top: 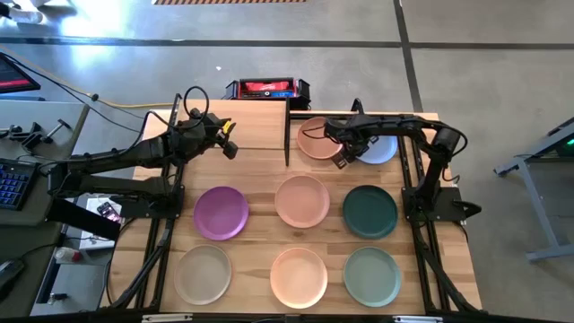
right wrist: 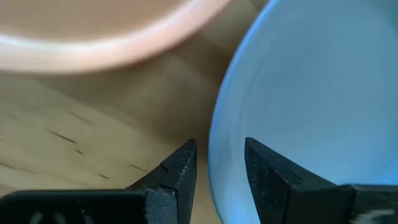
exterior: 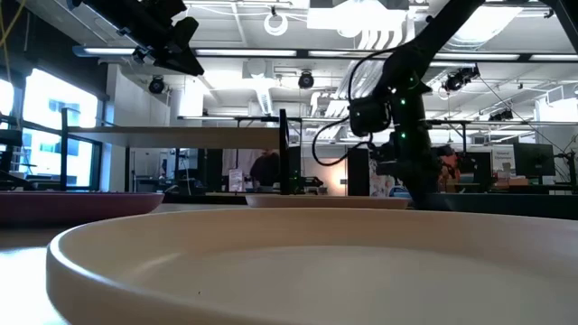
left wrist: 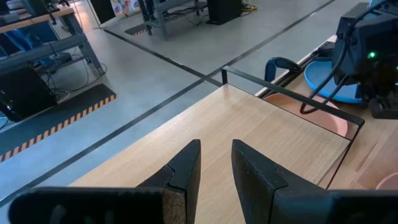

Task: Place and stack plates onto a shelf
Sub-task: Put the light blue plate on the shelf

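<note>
Over the light-blue plate's [right wrist: 311, 87] rim, right hand [right wrist: 221, 163] straddles it, parted narrowly; left hand [left wrist: 216, 163] narrow above shelf [left wrist: 249, 130].

The right arm covers much of the light blue plate [top: 380, 150] from above, and the right wrist view cuts off most of it. In the low view, the nearest plate [exterior: 298, 271] fills the foreground, its colour a pale cream

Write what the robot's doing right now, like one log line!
right gripper: open astride light blue plate rim | left gripper: open above shelf, empty
</note>
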Action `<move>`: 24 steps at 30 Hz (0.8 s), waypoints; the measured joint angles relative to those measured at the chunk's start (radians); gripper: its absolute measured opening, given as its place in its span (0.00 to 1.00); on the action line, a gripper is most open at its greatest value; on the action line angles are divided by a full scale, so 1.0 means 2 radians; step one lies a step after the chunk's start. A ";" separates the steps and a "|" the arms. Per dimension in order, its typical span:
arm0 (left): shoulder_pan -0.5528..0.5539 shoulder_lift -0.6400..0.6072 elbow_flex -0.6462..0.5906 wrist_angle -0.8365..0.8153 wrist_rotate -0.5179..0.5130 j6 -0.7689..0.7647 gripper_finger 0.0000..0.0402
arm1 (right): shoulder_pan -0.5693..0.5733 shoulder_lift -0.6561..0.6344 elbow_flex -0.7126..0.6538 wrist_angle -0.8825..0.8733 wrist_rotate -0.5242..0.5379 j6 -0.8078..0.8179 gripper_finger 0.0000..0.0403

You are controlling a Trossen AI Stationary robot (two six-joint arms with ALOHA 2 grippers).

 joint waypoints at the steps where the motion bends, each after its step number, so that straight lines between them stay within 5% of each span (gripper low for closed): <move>1: 0.000 0.000 0.000 0.000 0.000 0.000 0.19 | 0.000 0.000 -0.003 -0.001 0.001 0.001 0.28; 10: 0.000 0.000 0.000 0.000 0.000 -0.001 0.19 | 0.000 0.000 -0.009 -0.008 0.007 0.000 0.03; 24: 0.000 0.000 0.000 0.000 0.000 -0.001 0.19 | 0.021 0.000 0.026 -0.060 0.002 -0.008 0.00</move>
